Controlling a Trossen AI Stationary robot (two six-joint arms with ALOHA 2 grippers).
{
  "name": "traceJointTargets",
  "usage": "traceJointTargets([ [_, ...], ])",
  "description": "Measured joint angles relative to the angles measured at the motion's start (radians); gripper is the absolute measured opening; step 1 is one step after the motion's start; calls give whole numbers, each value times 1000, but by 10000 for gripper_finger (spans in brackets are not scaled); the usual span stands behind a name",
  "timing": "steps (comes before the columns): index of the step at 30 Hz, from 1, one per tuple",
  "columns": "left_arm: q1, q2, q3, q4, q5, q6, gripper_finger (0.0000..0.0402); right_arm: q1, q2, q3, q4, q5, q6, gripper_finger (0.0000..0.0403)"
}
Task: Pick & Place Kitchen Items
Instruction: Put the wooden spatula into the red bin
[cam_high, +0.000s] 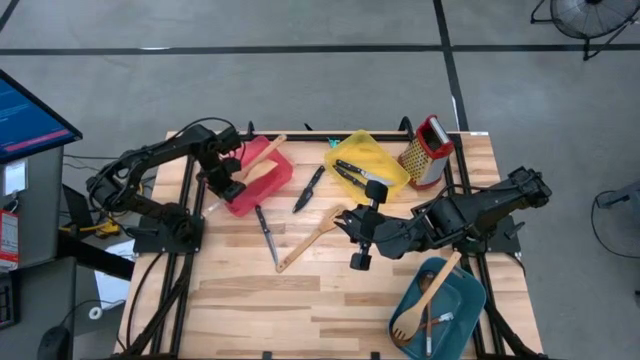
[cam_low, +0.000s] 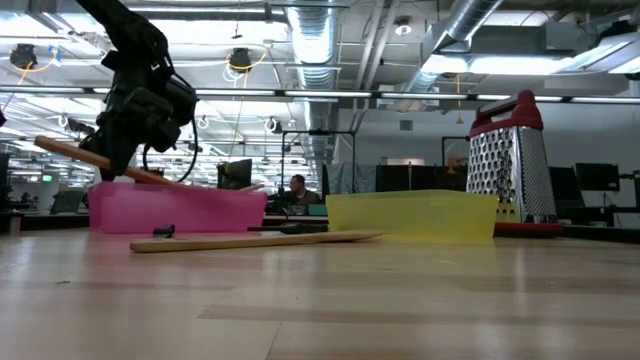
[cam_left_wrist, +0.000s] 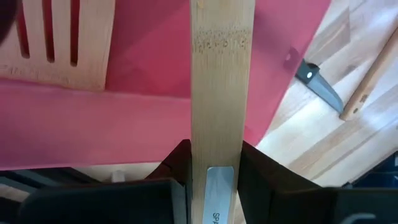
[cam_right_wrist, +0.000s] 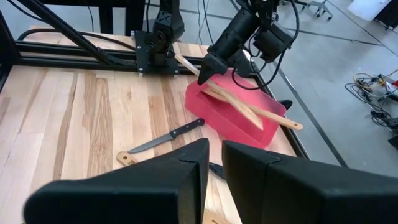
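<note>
A pale flat bamboo spatula handle (cam_left_wrist: 221, 93) is clamped between the fingers of the left gripper (cam_left_wrist: 214, 163) and held tilted above the flat red tray (cam_high: 262, 183), with a slotted wooden turner (cam_left_wrist: 62, 43) already lying inside that tray. The held handle is a straight, light strip with a small label near the grip, and its other end juts out past the tray's rim.

The sorting appears to be partly done. A few dark-handled utensils (cam_high: 352, 172) are seen in the yellow tray (cam_high: 381, 158), and a pale wooden spoon-fork (cam_high: 425, 301) with a small metal-handled piece lies in the teal tray (cam_high: 467, 297). Left on the bare wooden table (cam_high: 250, 300) are a black-handled steel knife (cam_high: 266, 233), a second dark knife (cam_high: 309, 188) and a long wooden spatula (cam_high: 312, 238), so several placements are judged to remain.

The right gripper (cam_right_wrist: 214, 163) hangs over the middle of the table, just beside the long spatula, with its fingers drawn close together and nothing seen between them. A steel box grater with a red top (cam_high: 427, 150) stands beside the yellow tray.
</note>
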Motion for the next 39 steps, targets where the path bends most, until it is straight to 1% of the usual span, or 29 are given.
traceJointTargets([
  [1, 1, 0, 0, 2, -9, 0, 65, 0, 0, 0, 0, 0, 0, 56],
  [4, 1, 0, 1, 3, -91, 0, 65, 0, 0, 0, 0, 0, 0, 56],
  [6, 1, 0, 1, 2, -127, 0, 66, 0, 0, 0, 0, 0, 0, 56],
  [30, -19, 0, 1, 36, -163, 0, 66, 0, 0, 0, 0, 0, 8, 56],
  [39, -20, 48, 2, 49, -180, -7, 66, 1, 0, 0, 0, 0, 8, 56],
])
